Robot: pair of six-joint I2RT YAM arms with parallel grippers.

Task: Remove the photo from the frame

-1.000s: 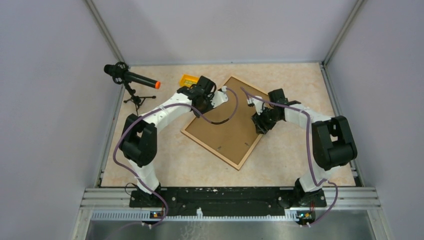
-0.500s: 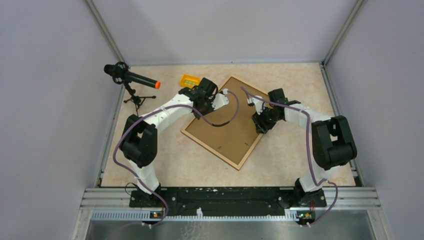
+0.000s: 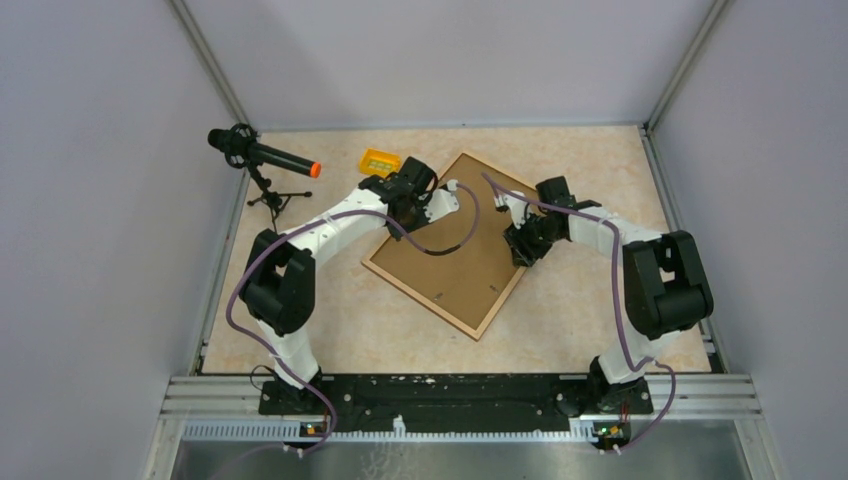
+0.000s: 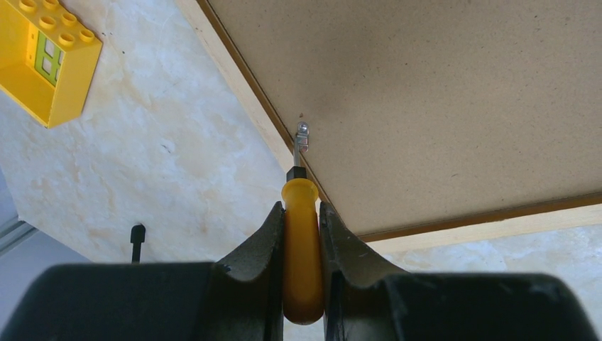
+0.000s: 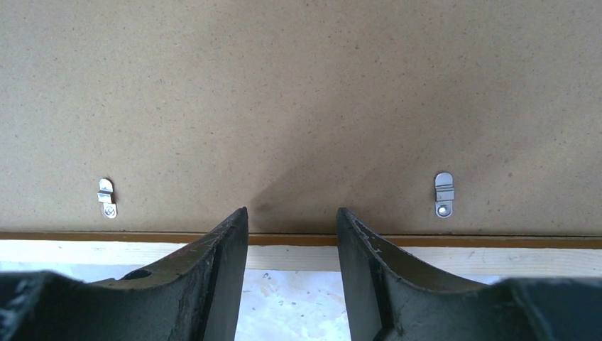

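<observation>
Three grey walls [image 3: 450, 60] enclose a beige marbled tabletop [image 3: 340, 320]. At its centre the frame [image 3: 455, 270] lies back up, turned like a diamond. At the frame's 10 o'clock edge the left hand [image 4: 302, 209], angled down, is clamped on a yellow screwdriver [image 4: 302, 263], its tip at a metal clip [image 4: 302, 136]. Over the 3 o'clock edge the right hand [image 5: 292, 213] stands half open and empty, between two more clips [image 5: 444, 194]. Farther out toward 10 o'clock sit a yellow brick [image 3: 379, 160] and a telescope [image 3: 262, 155].
</observation>
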